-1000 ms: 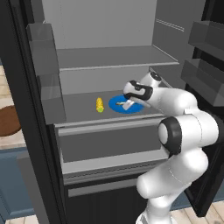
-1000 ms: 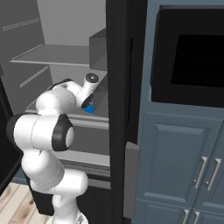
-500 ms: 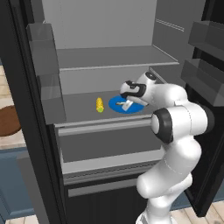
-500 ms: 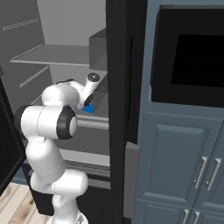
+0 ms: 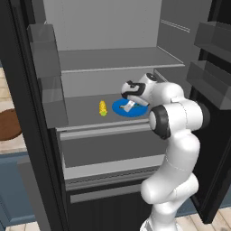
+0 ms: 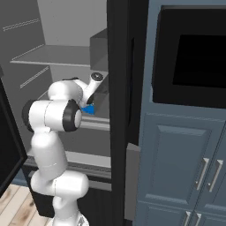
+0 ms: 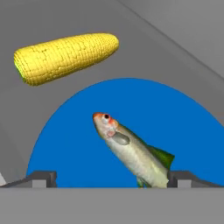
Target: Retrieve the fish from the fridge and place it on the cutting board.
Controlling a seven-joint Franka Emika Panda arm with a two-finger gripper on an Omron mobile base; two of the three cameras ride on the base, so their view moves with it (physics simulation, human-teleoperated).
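The fridge (image 5: 16, 72) stands open. On its middle shelf a round blue plate (image 5: 137, 109) carries the small silver fish (image 5: 128, 106). My gripper (image 5: 128, 95) hangs just above the plate, open and holding nothing. In the hand view the fish (image 7: 131, 151) lies slantwise on the plate (image 7: 74, 135), head up-left. Its tail end reaches down between my fingertips (image 7: 41, 178), closer to the right one, and the gripper (image 7: 113, 179) touches nothing. The dark brown cutting board (image 5: 8, 124) shows at the far left, outside the fridge.
A yellow corn cob (image 5: 103, 107) lies on the shelf left of the plate, also seen as the corn cob (image 7: 65, 57) beyond the fish. Grey door bins (image 5: 47, 67) flank the opening on the left, further bins (image 5: 212, 67) on the right. Blue-grey cabinets (image 6: 185, 167) stand right of the fridge frame (image 6: 126, 88).
The arm has reached a little deeper into the fridge and its elbow has turned upward. The hand has edged left over the plate. The jaws stayed open.
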